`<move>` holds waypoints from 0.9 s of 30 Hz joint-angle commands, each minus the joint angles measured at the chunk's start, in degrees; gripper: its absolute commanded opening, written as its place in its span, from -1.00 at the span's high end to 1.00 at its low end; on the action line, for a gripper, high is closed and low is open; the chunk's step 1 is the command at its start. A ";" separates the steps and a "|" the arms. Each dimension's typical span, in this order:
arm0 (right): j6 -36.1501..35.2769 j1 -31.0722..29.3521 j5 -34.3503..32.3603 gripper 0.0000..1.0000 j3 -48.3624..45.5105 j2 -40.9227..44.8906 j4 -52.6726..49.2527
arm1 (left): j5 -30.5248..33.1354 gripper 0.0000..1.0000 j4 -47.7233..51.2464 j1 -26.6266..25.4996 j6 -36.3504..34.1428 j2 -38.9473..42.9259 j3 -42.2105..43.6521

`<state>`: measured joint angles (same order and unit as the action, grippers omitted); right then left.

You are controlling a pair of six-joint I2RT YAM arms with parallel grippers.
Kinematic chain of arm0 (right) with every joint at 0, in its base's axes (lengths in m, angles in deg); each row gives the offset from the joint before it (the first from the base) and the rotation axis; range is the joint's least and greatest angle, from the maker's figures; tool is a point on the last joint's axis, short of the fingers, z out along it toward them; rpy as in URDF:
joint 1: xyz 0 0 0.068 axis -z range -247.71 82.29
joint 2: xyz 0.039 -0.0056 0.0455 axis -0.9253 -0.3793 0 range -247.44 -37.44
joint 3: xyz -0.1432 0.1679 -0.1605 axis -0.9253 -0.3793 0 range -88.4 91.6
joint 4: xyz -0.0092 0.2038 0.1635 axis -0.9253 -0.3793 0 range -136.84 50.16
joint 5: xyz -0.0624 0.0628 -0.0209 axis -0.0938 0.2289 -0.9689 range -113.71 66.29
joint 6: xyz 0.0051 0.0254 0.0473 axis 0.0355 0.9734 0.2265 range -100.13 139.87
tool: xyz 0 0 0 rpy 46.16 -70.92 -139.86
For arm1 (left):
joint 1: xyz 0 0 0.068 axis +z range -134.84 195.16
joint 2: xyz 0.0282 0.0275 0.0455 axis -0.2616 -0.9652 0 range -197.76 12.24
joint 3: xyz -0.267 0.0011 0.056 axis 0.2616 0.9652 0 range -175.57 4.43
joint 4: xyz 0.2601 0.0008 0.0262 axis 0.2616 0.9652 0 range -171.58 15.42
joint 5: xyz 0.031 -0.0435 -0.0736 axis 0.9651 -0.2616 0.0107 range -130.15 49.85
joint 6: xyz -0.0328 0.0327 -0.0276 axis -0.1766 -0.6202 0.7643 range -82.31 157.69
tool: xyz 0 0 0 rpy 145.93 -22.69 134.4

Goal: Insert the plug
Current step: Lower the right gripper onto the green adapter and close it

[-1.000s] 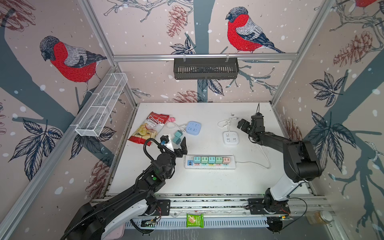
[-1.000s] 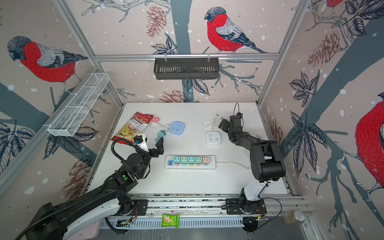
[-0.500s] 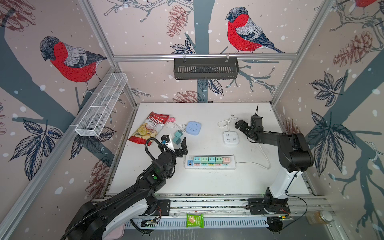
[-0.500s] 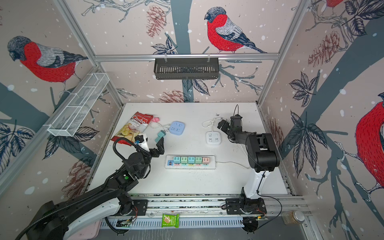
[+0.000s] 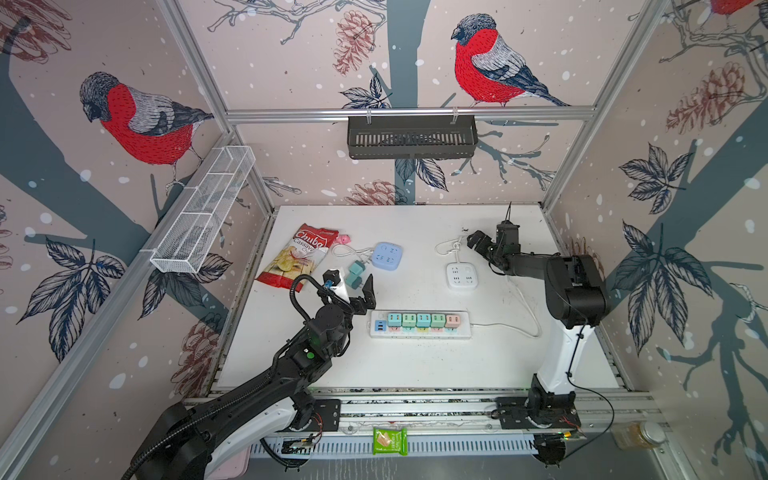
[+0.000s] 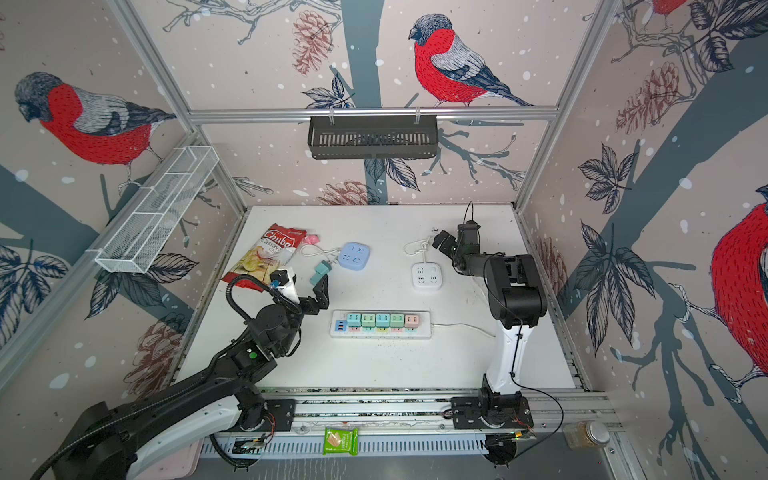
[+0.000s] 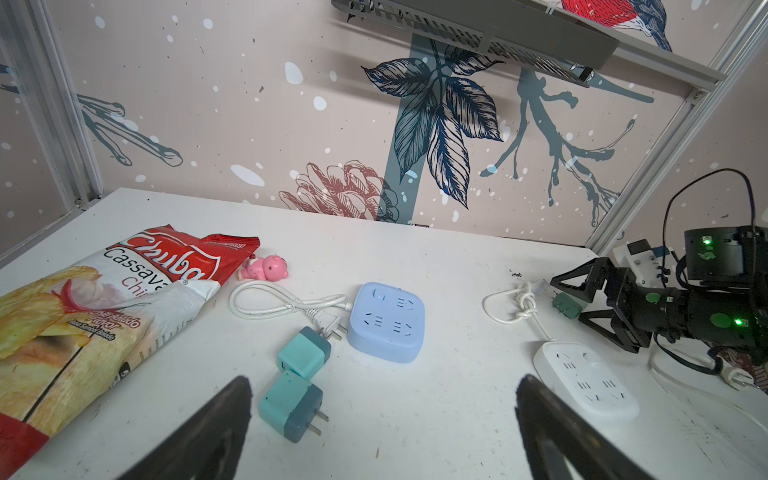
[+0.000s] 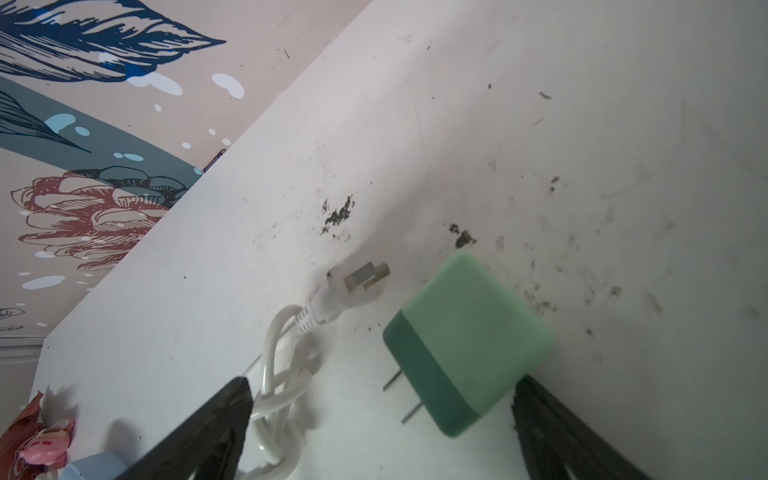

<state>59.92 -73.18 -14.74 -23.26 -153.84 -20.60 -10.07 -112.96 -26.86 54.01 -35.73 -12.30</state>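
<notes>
While my right claw (image 8: 384, 382) stands wide open and empty, low over the table (image 5: 415, 365) at about 1 o'clock (12 = back wall in both top views), the green plug (image 8: 469, 332) lies flat between its jaws, prongs toward one jaw, body crowding the other; touching or just beside, can't tell. So the step reads as pre-grasp: plug not lifted, not inserted. My left claw (image 7: 383, 382) gapes empty too, hovering at about 10 o'clock just short of two teal adapters (image 7: 305, 351) lying beside the blue socket cube (image 7: 386, 322), touching neither. The white socket cube (image 7: 586, 384) sits near the plug, at roughly its 7 o'clock. The power strip (image 5: 419, 324) near table centre looks full, five adapters in it. My judgement for the next move: centre the right claw on the plug body, shut across its sides, lift, turn the prongs down, line up over free slots. That is probably the white cube as the nearest, though which socket is meant I can't tell. The cube is loose and may slide under the push, so my left claw could steady it. The white cord (image 8: 316, 313) lies knotted by one jaw, a snag risk.
</notes>
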 commanded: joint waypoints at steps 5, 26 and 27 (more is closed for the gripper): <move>-2.14 -0.23 -5.52 -0.87 8.36 -4.15 -10.90 | -1.15 -0.96 -2.90 0.10 0.70 -0.13 -0.67; -8.24 -4.35 -20.35 -0.25 14.21 -5.20 -20.93 | -2.84 -0.97 -2.76 0.07 1.38 0.45 -0.93; -8.33 -4.36 -20.55 -0.20 14.43 -5.37 -21.15 | -2.77 -0.97 -2.72 0.10 1.38 0.54 -0.95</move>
<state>52.69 -77.40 -33.25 -9.51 -158.69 -40.27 -12.97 -112.96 -26.86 54.42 -35.44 -12.60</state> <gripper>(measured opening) 0.614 0.982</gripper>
